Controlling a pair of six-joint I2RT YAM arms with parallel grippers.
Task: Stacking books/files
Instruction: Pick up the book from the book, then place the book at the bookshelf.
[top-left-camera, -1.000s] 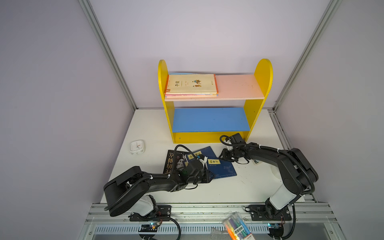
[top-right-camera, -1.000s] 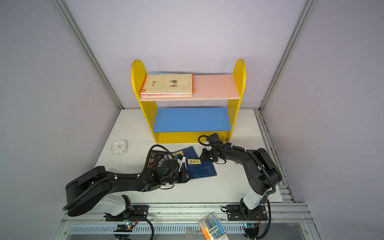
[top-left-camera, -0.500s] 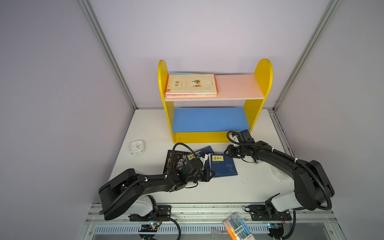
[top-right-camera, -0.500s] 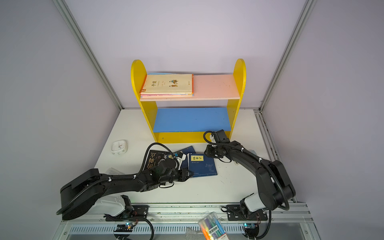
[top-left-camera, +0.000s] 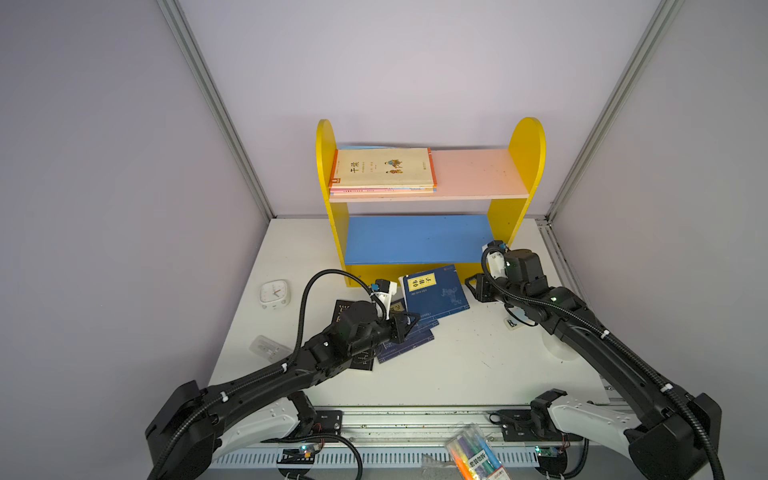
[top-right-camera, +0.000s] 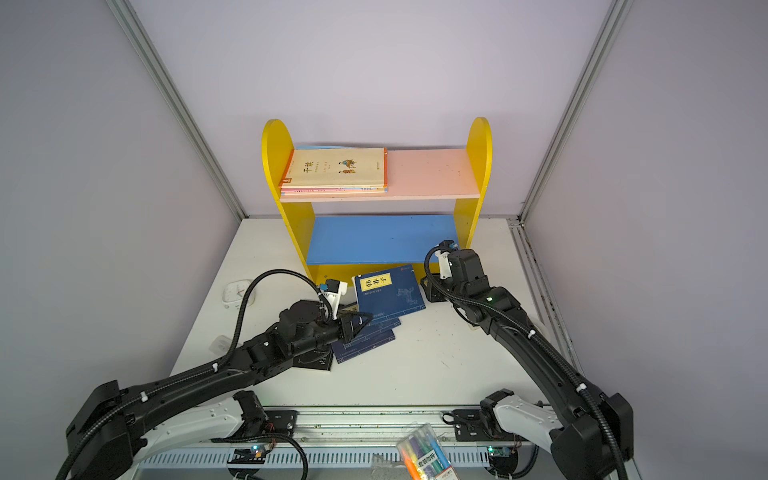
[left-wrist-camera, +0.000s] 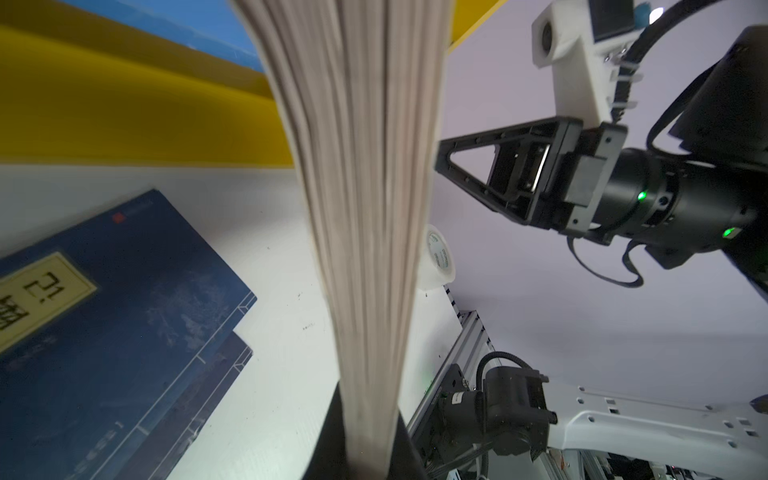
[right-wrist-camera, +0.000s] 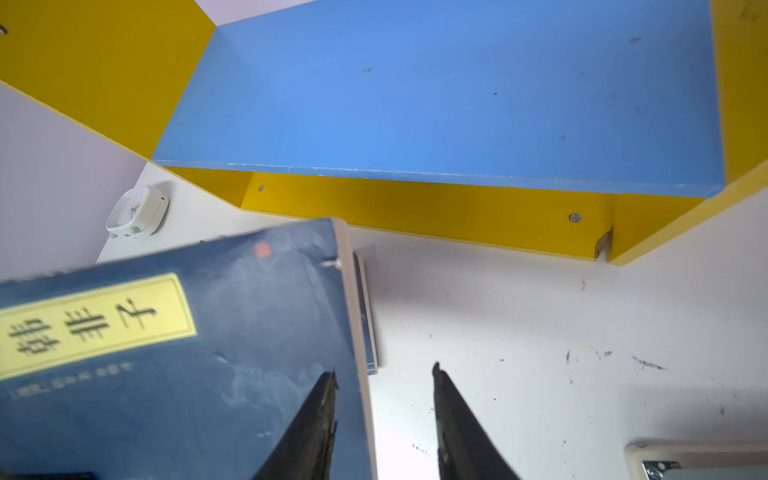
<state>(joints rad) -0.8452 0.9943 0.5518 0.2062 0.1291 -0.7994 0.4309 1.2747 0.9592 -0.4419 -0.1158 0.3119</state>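
Navy paperback with a yellow title label (top-left-camera: 434, 291): raised off the white bench (top-left-camera: 457, 365) and tilted, its far edge near the foot of the yellow shelf unit (top-left-camera: 500, 216). My left fingers (left-wrist-camera: 324, 453) are clamped tight on its near corner; the left wrist view shows the fanned page edges pinched between them. My right fingers (right-wrist-camera: 313, 436) stand apart, gripping nothing, just beside the book's right-hand edge; I cannot tell whether they touch it.

Beneath the raised book, two further navy paperbacks (top-left-camera: 409, 347) lie overlapped on the bench. A black paperback with gold lettering (top-left-camera: 341, 308) lies partly under my left arm.

A stack of cream and pink paperbacks (top-left-camera: 382, 170) lies flat at the left end of the pink upper shelf (top-left-camera: 473, 174). A small white square clock (top-left-camera: 273, 293) sits on the bench, left of the unit.
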